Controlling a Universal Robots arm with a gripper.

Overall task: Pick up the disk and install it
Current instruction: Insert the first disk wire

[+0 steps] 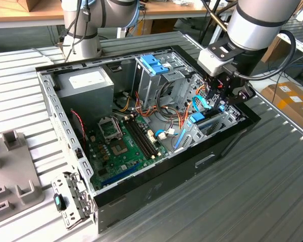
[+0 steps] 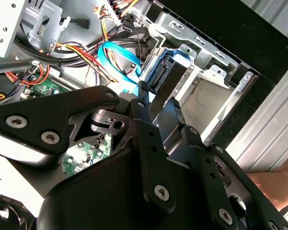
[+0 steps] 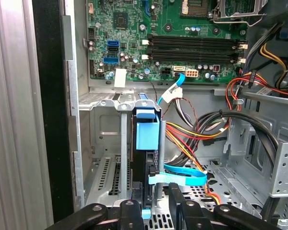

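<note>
Ribbed metal surface carrying open computer case, side panel off. Green motherboard flat on case floor, grey power supply in corner beyond it. Tall metal cage with blue bracket on top, near case middle. Disk with blue rails standing on edge in drive bay at case's front corner, beside black case wall. Gripper lowered over that bay, fingers on either side of disk's edge; cannot tell whether clamped. Light blue cable lying just beside disk.
</note>
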